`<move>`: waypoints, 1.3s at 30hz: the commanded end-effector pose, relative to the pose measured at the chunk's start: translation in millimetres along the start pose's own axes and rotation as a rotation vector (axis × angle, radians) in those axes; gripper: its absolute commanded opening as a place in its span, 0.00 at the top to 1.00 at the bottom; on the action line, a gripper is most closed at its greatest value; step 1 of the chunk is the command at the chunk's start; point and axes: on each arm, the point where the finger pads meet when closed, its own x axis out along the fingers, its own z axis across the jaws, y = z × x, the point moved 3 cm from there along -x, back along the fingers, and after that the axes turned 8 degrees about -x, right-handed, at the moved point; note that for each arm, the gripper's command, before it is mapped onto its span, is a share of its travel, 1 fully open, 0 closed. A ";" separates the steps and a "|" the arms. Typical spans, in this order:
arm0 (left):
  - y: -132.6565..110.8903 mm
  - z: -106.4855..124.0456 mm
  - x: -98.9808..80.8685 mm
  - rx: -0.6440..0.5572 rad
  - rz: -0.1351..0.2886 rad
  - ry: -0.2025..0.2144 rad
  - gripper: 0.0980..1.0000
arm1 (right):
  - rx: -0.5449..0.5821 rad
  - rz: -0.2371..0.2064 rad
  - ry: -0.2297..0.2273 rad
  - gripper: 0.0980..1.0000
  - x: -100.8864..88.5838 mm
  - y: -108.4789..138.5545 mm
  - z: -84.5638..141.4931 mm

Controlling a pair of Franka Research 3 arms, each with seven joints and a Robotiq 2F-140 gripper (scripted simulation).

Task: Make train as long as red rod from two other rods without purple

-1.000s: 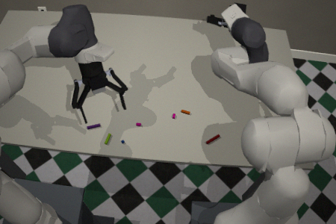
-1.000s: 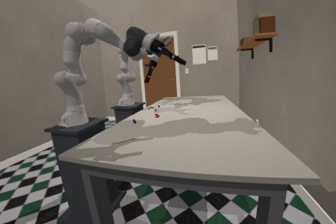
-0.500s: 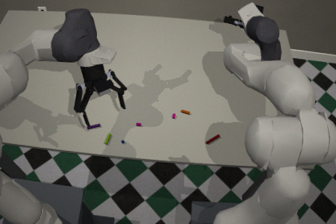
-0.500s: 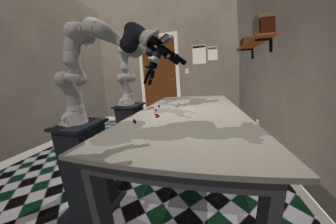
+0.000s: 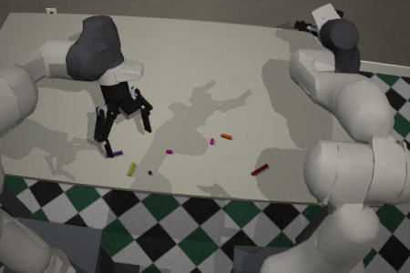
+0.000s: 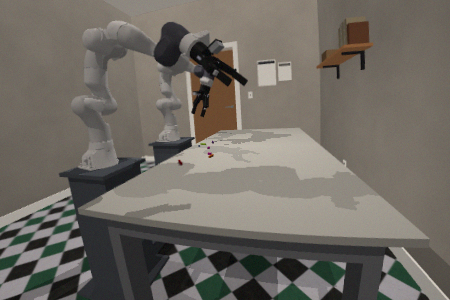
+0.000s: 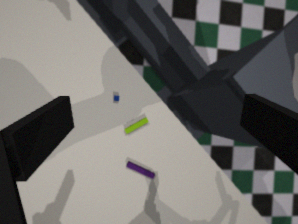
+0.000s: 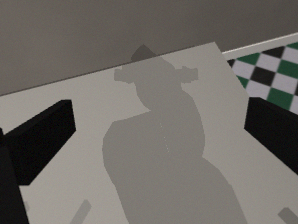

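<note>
A red rod (image 5: 260, 169) (image 6: 180, 162) lies apart toward the front edge. An orange rod (image 5: 226, 136) lies farther back, beside a magenta rod (image 5: 212, 141). Another magenta rod (image 5: 169, 151) lies left of them. A lime rod (image 5: 131, 169) (image 7: 136, 125) lies near a small blue rod (image 5: 149, 173) (image 7: 116, 98). A purple rod (image 5: 118, 153) (image 7: 140, 169) is partly hidden by a finger in the top view. My left gripper (image 5: 128, 143) (image 7: 157, 110) is open and empty, above the lime and purple rods. My right gripper (image 8: 159, 114) is open and empty, high toward the table's far right corner.
The table (image 5: 182, 52) (image 6: 280, 212) has its front edge just beyond the lime and blue rods. Arm shadows cross its surface. The right arm's links stand to the right of the red rod in the top view. A wall shelf (image 6: 345, 55) is beyond the table.
</note>
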 end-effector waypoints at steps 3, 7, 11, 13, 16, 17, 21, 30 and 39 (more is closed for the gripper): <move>-3.8 -4.5 4.4 -0.155 -0.022 0.012 0.00 | 0.048 -0.029 -0.028 0.00 0.2 -4.1 23.4; -5.7 -6.2 8.7 -0.215 -0.031 0.017 0.00 | 0.079 -0.044 -0.052 0.00 -0.6 -5.6 45.7; -7.3 -7.6 12.4 -0.266 -0.039 0.022 0.00 | 0.106 -0.057 -0.074 0.00 -1.9 -7.4 65.4; -8.0 -8.2 14.2 -0.291 -0.043 0.025 0.00 | 0.120 -0.064 -0.085 0.00 -2.7 -8.4 75.4; -9.2 -9.2 16.9 -0.329 -0.048 0.029 0.00 | 0.142 -0.075 -0.102 0.00 -4.3 -10.3 91.0; -9.6 -9.6 17.8 -0.341 -0.050 0.030 0.00 | 0.149 -0.078 -0.107 0.00 -4.8 -10.9 95.8; -10.3 -10.2 19.6 -0.367 -0.053 0.033 0.00 | 0.163 -0.085 -0.118 0.00 -6.0 -12.3 105.9; -14.2 -13.5 29.0 -0.500 -0.071 0.051 0.00 | 0.238 -0.119 -0.173 0.00 -14.1 -20.8 156.7; -17.2 -16.0 36.6 -0.607 -0.084 0.067 0.00 | 0.305 -0.148 -0.220 0.00 -23.7 -30.2 199.9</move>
